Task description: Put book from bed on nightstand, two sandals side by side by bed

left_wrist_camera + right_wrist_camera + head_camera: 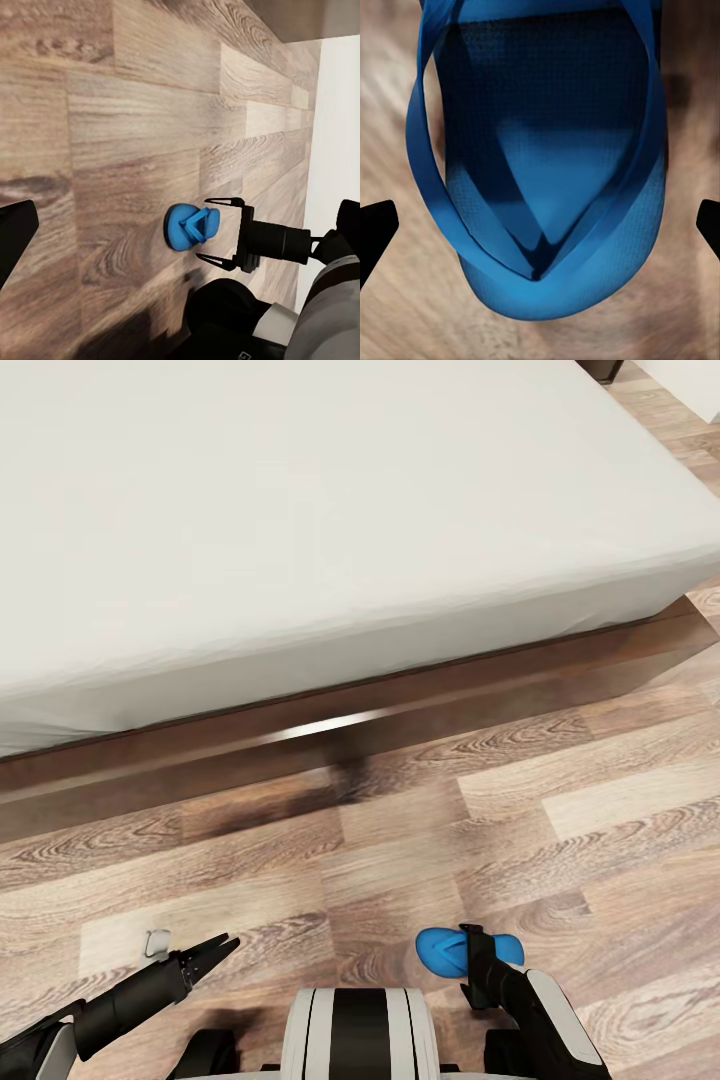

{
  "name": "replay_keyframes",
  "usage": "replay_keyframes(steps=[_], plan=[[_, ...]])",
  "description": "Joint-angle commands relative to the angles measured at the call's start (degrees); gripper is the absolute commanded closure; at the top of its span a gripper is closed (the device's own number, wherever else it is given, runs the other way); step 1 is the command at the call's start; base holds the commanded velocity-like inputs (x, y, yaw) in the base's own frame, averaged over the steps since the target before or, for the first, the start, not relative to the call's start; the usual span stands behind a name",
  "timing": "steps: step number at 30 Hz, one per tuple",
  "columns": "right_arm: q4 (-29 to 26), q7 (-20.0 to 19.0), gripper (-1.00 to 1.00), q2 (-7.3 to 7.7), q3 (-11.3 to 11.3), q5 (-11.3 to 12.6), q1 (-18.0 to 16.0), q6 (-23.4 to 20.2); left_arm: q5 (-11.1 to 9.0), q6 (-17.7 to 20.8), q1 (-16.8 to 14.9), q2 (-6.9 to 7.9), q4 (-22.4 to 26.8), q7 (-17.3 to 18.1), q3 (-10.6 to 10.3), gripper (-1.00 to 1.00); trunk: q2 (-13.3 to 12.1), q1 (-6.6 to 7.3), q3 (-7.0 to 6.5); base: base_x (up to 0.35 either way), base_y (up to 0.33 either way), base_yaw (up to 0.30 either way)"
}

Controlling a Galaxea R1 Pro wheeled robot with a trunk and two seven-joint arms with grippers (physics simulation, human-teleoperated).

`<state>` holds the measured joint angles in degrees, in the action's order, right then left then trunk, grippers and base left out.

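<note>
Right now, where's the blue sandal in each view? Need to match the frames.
Head view: sandal at bottom, right of centre, on the wood floor, at the right gripper.
Left wrist view: sandal near the middle, between the right gripper's spread fingers.
Right wrist view: sandal close up, centred, straps up.
Shared landmark: the wood-plank floor under it.
</note>
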<state>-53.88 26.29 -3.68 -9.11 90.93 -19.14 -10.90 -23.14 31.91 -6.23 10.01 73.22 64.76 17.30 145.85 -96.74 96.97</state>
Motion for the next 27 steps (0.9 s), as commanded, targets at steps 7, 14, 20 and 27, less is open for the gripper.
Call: replay_keyframes(steps=[7, 14, 20, 27], plan=[[-0.1, 0.3, -1.00, -0.02, -0.2, 0.2, 0.0, -0.3, -0.2, 0.5, 0.0, 0.01, 0.0, 0.1, 0.0, -1.00, 0.1, -0.09, 0.92, 0.000, 0.000, 0.000], [-0.1, 0.3, -1.00, -0.04, -0.3, 0.1, 0.0, -0.3, -0.2, 0.5, 0.0, 0.01, 0.0, 0.1, 0.0, -1.00, 0.1, -0.09, 0.92, 0.000, 0.000, 0.000], [-0.1, 0.3, 1.00, -0.08, -0.3, 0.2, 0.0, -0.3, -0.2, 0.5, 0.0, 0.01, 0.0, 0.1, 0.0, -1.00, 0.1, -0.09, 0.92, 0.000, 0.000, 0.000], [-0.1, 0.4, 1.00, -0.04, -0.3, 0.2, 0.0, -0.3, -0.2, 0.5, 0.0, -0.01, 0.0, 0.1, 0.0, -1.00, 0.1, -0.09, 0.92, 0.000, 0.000, 0.000]])
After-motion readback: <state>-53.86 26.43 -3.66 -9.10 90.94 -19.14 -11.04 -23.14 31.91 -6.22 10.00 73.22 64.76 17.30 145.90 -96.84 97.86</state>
